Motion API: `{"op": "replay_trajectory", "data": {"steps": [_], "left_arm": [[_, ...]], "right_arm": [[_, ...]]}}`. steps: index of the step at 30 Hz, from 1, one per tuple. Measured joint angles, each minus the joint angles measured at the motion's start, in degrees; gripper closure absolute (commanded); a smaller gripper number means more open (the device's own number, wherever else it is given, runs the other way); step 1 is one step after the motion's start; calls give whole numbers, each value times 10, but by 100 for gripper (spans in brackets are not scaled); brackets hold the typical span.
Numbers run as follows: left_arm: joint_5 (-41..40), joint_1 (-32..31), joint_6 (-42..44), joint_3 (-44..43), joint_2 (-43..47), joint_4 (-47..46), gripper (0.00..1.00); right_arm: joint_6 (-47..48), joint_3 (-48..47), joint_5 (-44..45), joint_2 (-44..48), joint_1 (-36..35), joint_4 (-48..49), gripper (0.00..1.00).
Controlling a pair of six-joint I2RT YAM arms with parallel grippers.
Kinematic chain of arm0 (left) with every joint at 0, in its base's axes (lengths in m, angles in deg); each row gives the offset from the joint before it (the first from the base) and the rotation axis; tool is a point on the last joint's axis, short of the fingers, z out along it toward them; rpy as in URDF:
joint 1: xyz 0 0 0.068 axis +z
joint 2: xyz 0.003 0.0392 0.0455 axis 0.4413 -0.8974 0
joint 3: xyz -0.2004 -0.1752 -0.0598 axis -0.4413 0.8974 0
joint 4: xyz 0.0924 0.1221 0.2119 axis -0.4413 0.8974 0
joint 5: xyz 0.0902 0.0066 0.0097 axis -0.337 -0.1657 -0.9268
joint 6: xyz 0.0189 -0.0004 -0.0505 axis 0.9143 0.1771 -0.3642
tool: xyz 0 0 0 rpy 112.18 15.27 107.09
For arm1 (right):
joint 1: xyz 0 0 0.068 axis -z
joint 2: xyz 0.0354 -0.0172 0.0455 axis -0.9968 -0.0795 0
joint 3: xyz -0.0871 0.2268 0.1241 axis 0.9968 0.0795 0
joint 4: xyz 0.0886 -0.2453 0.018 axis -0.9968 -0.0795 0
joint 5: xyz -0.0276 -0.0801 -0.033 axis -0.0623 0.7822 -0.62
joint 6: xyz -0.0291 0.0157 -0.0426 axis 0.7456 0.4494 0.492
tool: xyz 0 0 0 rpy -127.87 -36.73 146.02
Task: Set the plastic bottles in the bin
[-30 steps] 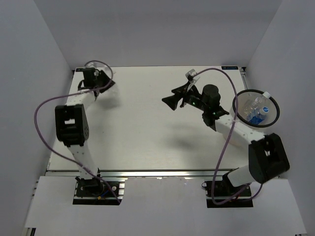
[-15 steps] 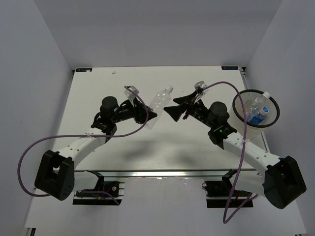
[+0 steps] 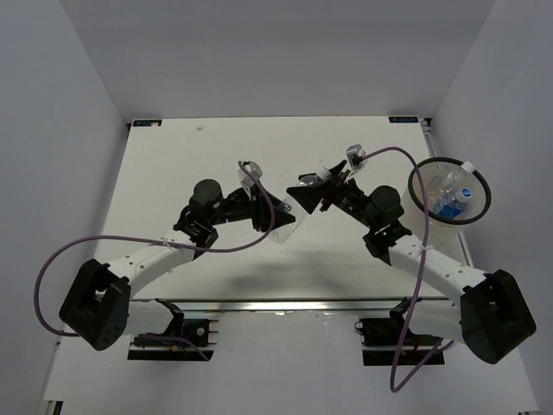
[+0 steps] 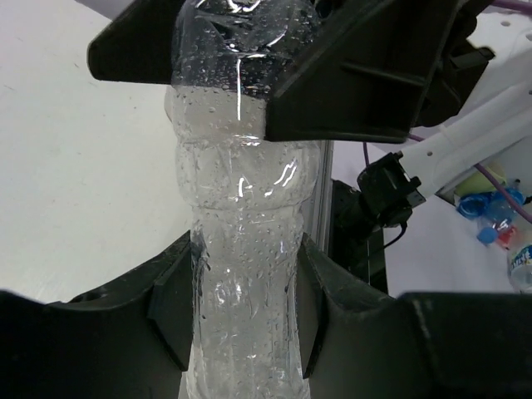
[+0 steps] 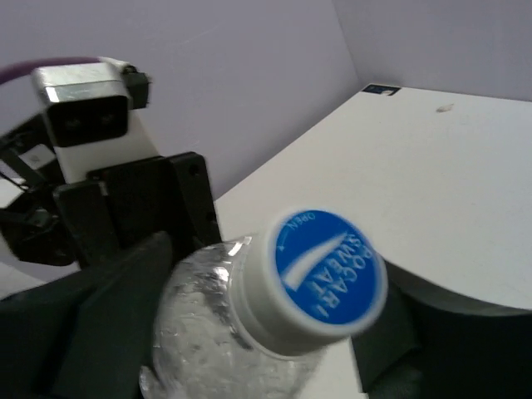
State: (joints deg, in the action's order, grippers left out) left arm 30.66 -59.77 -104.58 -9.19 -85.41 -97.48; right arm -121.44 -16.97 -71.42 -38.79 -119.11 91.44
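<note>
Grippers converged: clear unlabelled plastic bottle [image 4: 241, 249], clamped in left gripper [image 4: 241, 309], points cap end into right gripper [image 3: 307, 192], jaws spread. Beyond right arm [image 3: 432, 268]: round translucent white bin [image 3: 492, 197], nearer that arm.

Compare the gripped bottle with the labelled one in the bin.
The held bottle is clear and unlabelled; the bin bottle has a blue label. The held bottle is clamped in the left gripper, right gripper at its top; the bin bottle lies in the bin. Both are small plastic bottles.
</note>
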Motion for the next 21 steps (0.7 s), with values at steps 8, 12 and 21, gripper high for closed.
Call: {"op": "replay_trajectory", "data": {"steps": [8,12,21], "left_arm": [[-17,-7,15,-19,-5,30,2],[-91,-8,52,-46,21,101,2],[-341,-4,84,-99,61,197,2]], "right_arm": [[1,3,28,9,0,-9,85],[41,2,88,54,-1,-71,90],[232,-192,420,101,20,-320,89]]}}
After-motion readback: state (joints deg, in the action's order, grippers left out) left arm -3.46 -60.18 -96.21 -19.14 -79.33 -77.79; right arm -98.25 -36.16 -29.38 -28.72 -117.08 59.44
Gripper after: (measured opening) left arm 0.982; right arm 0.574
